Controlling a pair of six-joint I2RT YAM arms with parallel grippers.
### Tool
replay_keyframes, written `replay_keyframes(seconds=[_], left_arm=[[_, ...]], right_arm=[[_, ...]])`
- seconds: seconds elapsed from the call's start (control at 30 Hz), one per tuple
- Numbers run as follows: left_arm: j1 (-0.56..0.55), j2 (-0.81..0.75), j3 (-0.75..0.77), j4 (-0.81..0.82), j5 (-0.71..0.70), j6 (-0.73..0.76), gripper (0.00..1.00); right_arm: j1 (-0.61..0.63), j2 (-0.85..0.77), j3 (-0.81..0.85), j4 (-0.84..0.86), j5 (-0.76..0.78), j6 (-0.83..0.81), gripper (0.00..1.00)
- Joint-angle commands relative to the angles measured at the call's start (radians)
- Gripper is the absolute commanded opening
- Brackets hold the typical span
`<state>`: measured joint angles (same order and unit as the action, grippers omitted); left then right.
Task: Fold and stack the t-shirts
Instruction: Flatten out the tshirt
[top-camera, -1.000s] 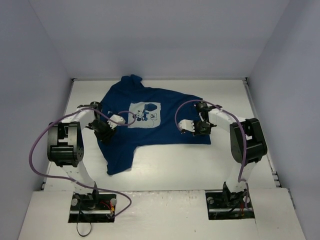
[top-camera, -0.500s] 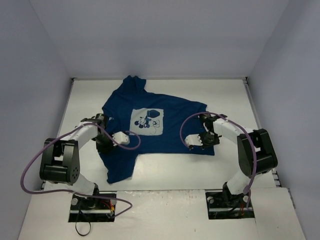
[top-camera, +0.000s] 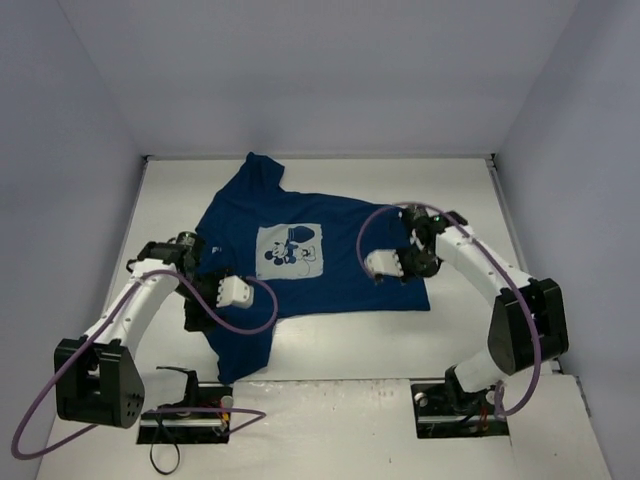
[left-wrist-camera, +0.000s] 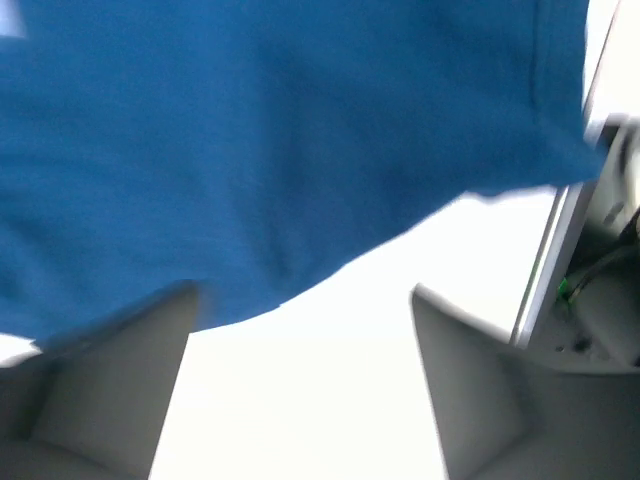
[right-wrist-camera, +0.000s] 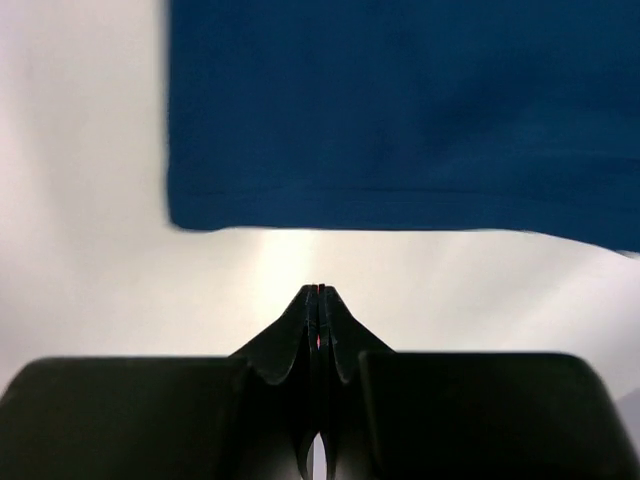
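Note:
A navy t-shirt (top-camera: 330, 280) lies spread on the white table (top-camera: 460, 190), front up, with its pale cartoon print (top-camera: 290, 250) showing. My left gripper (top-camera: 197, 305) is at the shirt's left edge near the sleeve. In the left wrist view this gripper (left-wrist-camera: 302, 292) is open, its grey fingers (left-wrist-camera: 120, 370) straddling bare table just below the blue cloth (left-wrist-camera: 250, 150), holding nothing. My right gripper (top-camera: 418, 268) is by the shirt's right hem. The right wrist view shows it (right-wrist-camera: 318, 290) shut and empty above white table, short of the hem (right-wrist-camera: 400, 110).
Grey-lilac walls (top-camera: 80, 120) enclose the table on three sides. Purple cables (top-camera: 250, 310) loop from both arms over the shirt. The arm bases (top-camera: 185, 410) stand at the near edge, and the table's edge (left-wrist-camera: 560, 260) shows at the right of the left wrist view.
The left jaws have opened. The left arm has swung outward and toward the near edge, and the right arm has stretched out beside the hem. The shirt shifted slightly and lies flatter.

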<state>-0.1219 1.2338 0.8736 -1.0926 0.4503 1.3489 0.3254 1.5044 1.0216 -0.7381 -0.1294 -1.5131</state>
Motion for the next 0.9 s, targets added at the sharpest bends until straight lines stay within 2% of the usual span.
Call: replay_keyframes(seconds=[0.0,0.03,0.07,0.1,0.17,0.23,0.33,0.4,0.63,0.87], left_arm=[[0.003,0.013,0.242,0.002,0.211,-0.178,0.96],[0.002,0.047,0.325,0.023,0.253,-0.27,0.96],[0.005,0.097,0.382,0.039,0.279,-0.381,0.96],[0.005,0.098,0.434,0.04,0.3,-0.384,0.96],[0.004,0.171,0.538,0.218,0.324,-0.614,0.96],[-0.016,0.212,0.542,0.384,0.254,-0.811,0.96],[-0.042,0.265,0.509,0.542,0.172,-0.921,0.96],[-0.073,0.293,0.485,0.604,0.134,-0.95,0.96],[-0.174,0.307,0.422,0.641,0.12,-0.985,0.96],[-0.188,0.284,0.351,0.641,0.145,-1.001,0.96]], right_arm=[[-0.083,0.059,0.348,0.024,-0.329,0.302,0.05],[-0.124,0.115,0.452,0.045,-0.404,0.433,0.11],[-0.159,0.153,0.516,0.054,-0.462,0.511,0.13],[-0.192,0.155,0.518,0.055,-0.52,0.583,0.15],[-0.269,0.29,0.684,0.16,-0.614,0.833,0.18],[-0.305,0.37,0.721,0.194,-0.64,0.95,0.15],[-0.326,0.474,0.735,0.21,-0.645,1.028,0.12],[-0.37,0.553,0.742,0.225,-0.649,1.076,0.12],[-0.46,0.757,0.862,0.241,-0.75,1.164,0.27],[-0.496,0.835,0.922,0.285,-0.773,1.223,0.29]])
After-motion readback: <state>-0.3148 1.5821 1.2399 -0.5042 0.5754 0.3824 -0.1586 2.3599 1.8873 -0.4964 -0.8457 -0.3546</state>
